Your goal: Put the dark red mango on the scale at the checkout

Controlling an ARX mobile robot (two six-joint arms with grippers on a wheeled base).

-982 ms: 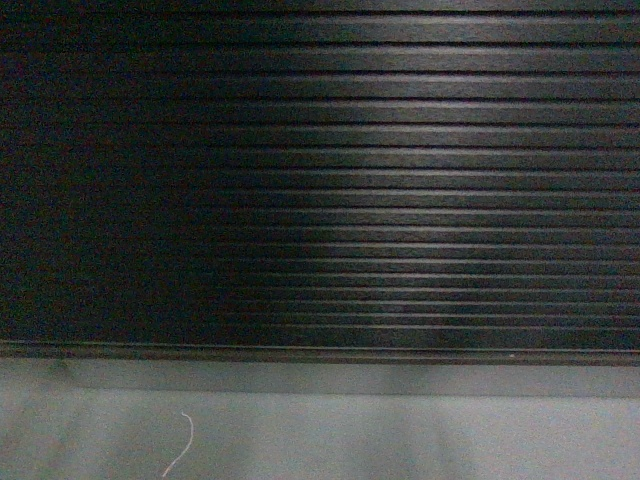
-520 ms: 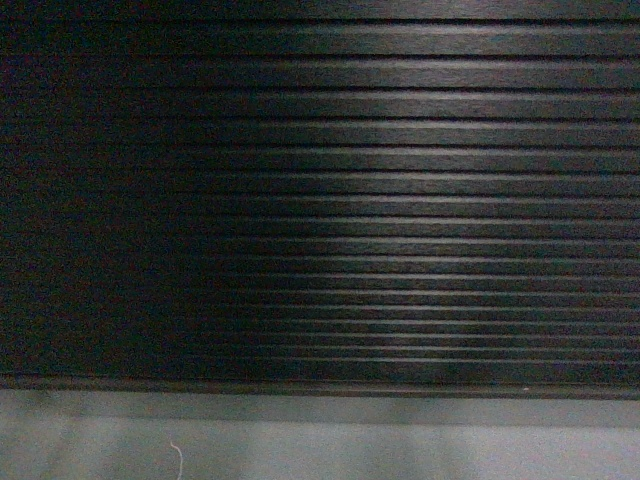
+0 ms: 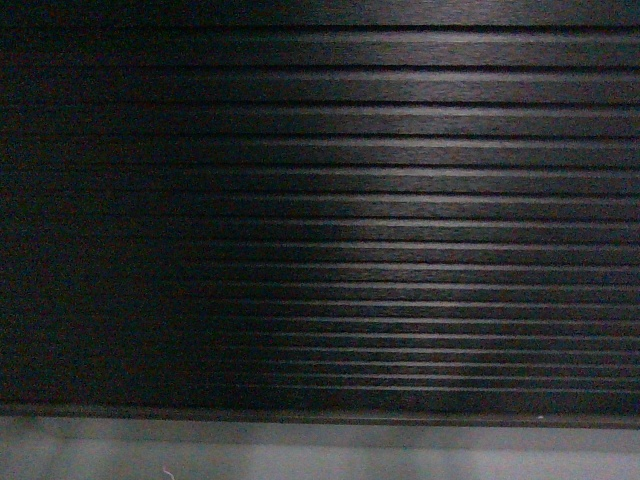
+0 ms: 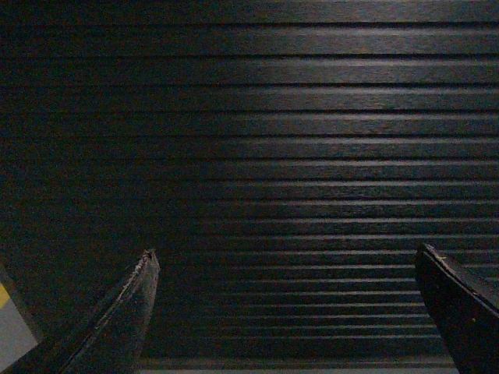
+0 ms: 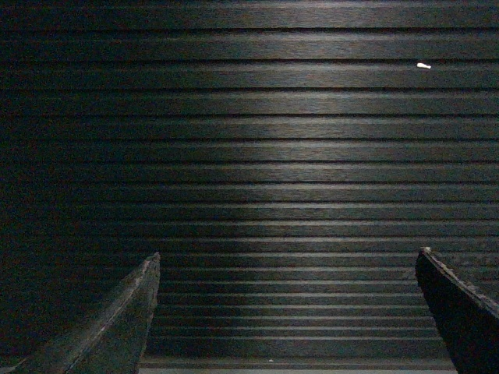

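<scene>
The ribbed black front of the checkout (image 3: pixel 400 220) fills the head view, with its grey plinth (image 3: pixel 320 450) along the bottom. The same panel fills the left wrist view (image 4: pixel 296 156) and the right wrist view (image 5: pixel 281 156). My left gripper (image 4: pixel 284 253) is open, its two dark fingers wide apart with nothing between them. My right gripper (image 5: pixel 287 253) is open and empty too. Both face the panel. The dark red mango and the scale are out of view.
A grey floor corner with a bit of yellow (image 4: pixel 6 312) shows at the lower left of the left wrist view. A small white fleck (image 5: pixel 423 65) sits on the panel at the upper right of the right wrist view.
The panel's lower edge and plinth have slid down the head view, and the white thread on the floor has nearly left the frame. The view has risen or drawn closer.
</scene>
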